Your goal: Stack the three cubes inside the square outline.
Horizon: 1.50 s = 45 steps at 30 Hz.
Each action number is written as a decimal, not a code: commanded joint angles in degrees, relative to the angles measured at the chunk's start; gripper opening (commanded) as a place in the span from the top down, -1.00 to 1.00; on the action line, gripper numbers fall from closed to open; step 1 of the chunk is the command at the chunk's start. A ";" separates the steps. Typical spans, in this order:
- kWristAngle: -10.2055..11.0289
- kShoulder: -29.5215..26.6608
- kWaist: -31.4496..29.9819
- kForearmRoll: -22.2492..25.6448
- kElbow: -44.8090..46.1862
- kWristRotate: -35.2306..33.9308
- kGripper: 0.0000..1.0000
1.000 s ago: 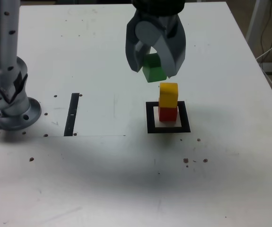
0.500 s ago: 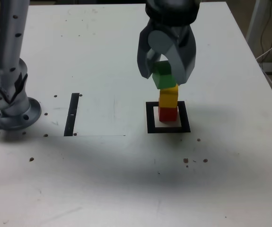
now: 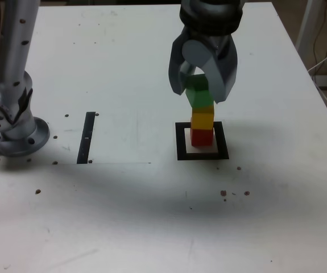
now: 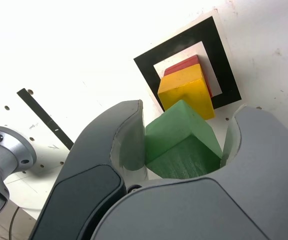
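While its body reaches down from the top of the exterior view, the pincer (image 3: pixel 200 92) holds the green cube (image 3: pixel 199 91) between its two fingers, a little right of centre in the upper part of that frame. In the wrist view the green cube sits in the lower middle, tilted, with a finger on either side of it.

Just below it in the exterior view is the yellow cube (image 3: pixel 202 118), its upper part hidden by the green one; whether the two touch, I cannot tell. The yellow cube rests on the red cube (image 3: pixel 201 137), which stands inside the black square (image 3: pixel 222 140), right of centre in the frame. In the wrist view the square lies at upper right, and the yellow cube covers most of the red.

Farther out, the black bar (image 3: pixel 86 137) lies left of centre on the white counter (image 3: pixel 123 216). At the exterior view's left edge stands a round grey base (image 3: pixel 24 139), with a grey arm section (image 3: pixel 16 45) rising to the upper left corner. Dark specks dot the counter.
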 commanded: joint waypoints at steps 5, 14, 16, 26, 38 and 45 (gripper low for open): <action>0.01 -0.42 0.09 -1.45 0.79 -0.16 0.29; -0.17 0.04 0.70 -2.69 2.13 -0.15 0.07; -0.25 0.14 0.95 -3.17 2.62 -0.10 0.06; -0.90 0.34 1.18 -4.05 3.08 0.01 -0.23; -0.59 0.21 1.31 -4.68 3.87 0.01 -0.99; -0.58 -0.55 1.73 -4.53 4.78 -0.09 -0.99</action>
